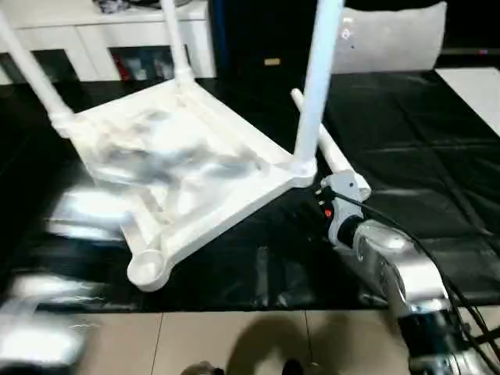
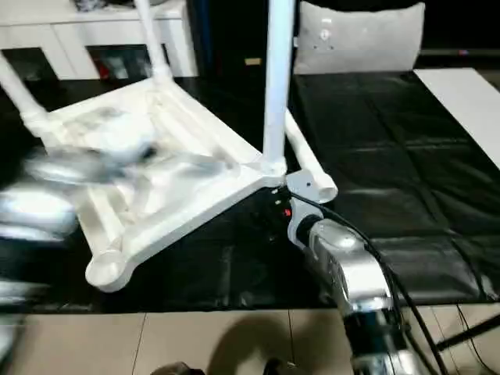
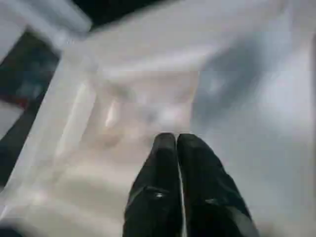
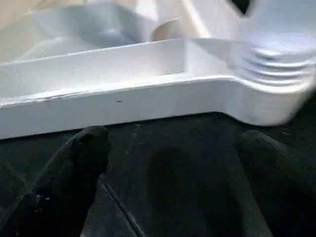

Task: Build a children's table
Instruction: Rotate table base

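The white children's table top point(image 1: 180, 168) lies upside down, ribbed side up, on a black sheet. Three legs stand in its sockets: one at the near right corner point(image 1: 316, 86), two at the back point(image 1: 178, 39). The near left socket point(image 1: 148, 269) is empty. A loose leg point(image 1: 332, 152) lies beside the right edge. My right gripper point(image 4: 173, 143) is open, low on the sheet, just short of the top's edge by the right corner socket point(image 4: 276, 74). My left gripper point(image 3: 176, 140) is shut with nothing in it, over the ribbed underside; its arm point(image 1: 78, 215) is a blur at the left.
At the back stands a white cabinet with glass doors point(image 1: 94, 39), with a grey cushion point(image 1: 391, 39) to its right. A flat white board point(image 1: 476, 90) lies at the far right. The black sheet point(image 1: 422, 156) ends at beige floor tiles point(image 1: 234, 344) in front.
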Available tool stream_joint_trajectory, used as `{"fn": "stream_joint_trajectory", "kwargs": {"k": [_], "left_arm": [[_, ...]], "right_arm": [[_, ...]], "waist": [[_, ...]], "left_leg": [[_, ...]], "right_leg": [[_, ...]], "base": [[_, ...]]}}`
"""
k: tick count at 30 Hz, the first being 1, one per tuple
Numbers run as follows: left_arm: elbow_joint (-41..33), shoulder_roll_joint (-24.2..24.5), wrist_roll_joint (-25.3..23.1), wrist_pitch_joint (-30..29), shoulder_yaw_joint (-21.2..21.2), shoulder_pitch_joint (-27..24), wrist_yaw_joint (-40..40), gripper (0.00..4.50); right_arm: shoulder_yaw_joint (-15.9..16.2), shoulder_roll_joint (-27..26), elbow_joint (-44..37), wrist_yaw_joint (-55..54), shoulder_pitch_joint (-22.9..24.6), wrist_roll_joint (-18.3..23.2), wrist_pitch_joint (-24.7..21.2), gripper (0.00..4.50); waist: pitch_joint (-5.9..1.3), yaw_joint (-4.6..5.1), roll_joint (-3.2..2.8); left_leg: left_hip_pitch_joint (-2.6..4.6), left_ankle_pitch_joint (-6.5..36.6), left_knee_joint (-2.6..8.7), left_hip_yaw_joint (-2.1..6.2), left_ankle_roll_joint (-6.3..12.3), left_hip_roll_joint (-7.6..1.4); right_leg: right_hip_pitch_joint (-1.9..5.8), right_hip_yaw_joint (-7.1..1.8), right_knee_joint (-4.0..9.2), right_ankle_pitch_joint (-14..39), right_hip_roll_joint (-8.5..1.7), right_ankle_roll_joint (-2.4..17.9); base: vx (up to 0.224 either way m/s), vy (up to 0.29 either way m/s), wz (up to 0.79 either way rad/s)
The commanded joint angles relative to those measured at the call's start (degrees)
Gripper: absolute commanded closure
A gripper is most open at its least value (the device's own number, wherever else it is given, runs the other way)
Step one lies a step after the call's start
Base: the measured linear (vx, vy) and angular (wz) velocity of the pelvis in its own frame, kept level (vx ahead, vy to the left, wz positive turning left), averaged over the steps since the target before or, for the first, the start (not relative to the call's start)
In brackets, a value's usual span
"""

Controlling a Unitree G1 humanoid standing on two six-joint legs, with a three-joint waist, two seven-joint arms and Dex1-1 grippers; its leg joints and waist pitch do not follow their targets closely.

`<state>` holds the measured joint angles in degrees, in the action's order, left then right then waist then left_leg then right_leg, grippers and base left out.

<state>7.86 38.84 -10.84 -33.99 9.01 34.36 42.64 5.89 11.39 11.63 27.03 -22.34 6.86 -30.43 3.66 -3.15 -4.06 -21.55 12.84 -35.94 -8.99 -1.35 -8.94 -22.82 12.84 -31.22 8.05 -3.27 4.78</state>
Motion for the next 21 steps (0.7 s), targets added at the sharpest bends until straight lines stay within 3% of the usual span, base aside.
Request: {"fn": "stream_joint_trajectory", "kwargs": {"k": [1, 2, 5, 9, 10, 16, 21], "left_arm": [[-2.26, 2.69, -2.37, -2.55, 1.68, -0.96, 2.5, 4.45], [-2.74, 3.96, -2.86, -3.76, 1.71, -1.29, 2.31, 4.45], [-3.08, 5.51, -3.46, -5.05, 2.16, -1.76, 2.38, 4.45], [-4.08, 6.43, -2.73, -7.15, 3.51, -3.78, 4.73, 4.45], [-4.42, 6.81, -2.82, -7.61, 4.31, -4.49, 5.45, 4.45], [-1.96, 5.54, -3.07, -7.02, 6.55, -7.19, 5.67, 4.45], [-3.27, 6.27, -1.63, -8.13, 9.27, -10.13, 9.88, 4.45]], "right_arm": [[1.18, -0.45, 1.93, 0.99, -1.77, -0.61, 1.32, 0.0], [1.49, -0.77, 3.55, 0.95, -2.87, -0.89, 1.94, 0.0], [1.86, -1.41, 6.18, 0.95, -4.58, -1.07, 2.89, 0.0], [2.13, -3.04, 11.6, 0.49, -7.57, -1.64, 4.81, 0.0], [2.13, -3.49, 13.17, 0.31, -8.39, -1.85, 5.36, 0.0], [2.55, -5.37, 19.61, -0.53, -11.52, -2.72, 7.64, 0.0], [3.03, -6.16, 25.13, -1.07, -13.39, -3.92, 9.62, 0.0]], "waist": [[-4.63, 0.07, 0.59], [-4.56, -0.22, 0.29], [-4.37, -0.42, 0.27], [-3.82, 0.37, 0.44], [-3.85, 0.46, 0.4], [-3.85, 1.6, 0.34], [-4.15, 1.43, 0.4]], "left_leg": [[1.02, 3.36, 4.01, 2.95, 4.41, -6.22], [1.48, 4.1, 3.95, 2.64, 3.86, -5.95], [1.76, 5.99, 4.17, 2.75, 3.09, -6.28], [2.09, 11.28, 4.42, 2.83, 1.71, -5.97], [2.52, 12.32, 4.29, 2.66, 1.45, -5.79], [2.07, 12.76, 4.37, 3.0, 1.51, -5.66], [1.89, 10.45, 4.34, 2.9, 1.86, -5.67]], "right_leg": [[3.88, -6.0, 3.28, 17.08, -8.2, -4.05], [3.66, -6.08, 3.78, 18.59, -8.33, -3.84], [3.7, -5.91, 4.08, 20.31, -8.25, -3.59], [4.17, -5.47, 5.1, 26.18, -8.43, -4.6], [4.01, -5.38, 5.56, 27.97, -8.41, -5.12], [4.46, -5.11, 5.56, 27.92, -8.16, -5.52], [4.49, -5.69, 4.95, 24.97, -8.6, -3.82]], "base": [[0.0, 0.0, 0.0], [0.0, 0.0, 0.0], [0.0, 0.0, 0.0], [0.0, 0.0, 0.0], [0.0, 0.0, 0.0], [0.0, 0.0, 0.0], [0.0, 0.0, 0.0]]}}
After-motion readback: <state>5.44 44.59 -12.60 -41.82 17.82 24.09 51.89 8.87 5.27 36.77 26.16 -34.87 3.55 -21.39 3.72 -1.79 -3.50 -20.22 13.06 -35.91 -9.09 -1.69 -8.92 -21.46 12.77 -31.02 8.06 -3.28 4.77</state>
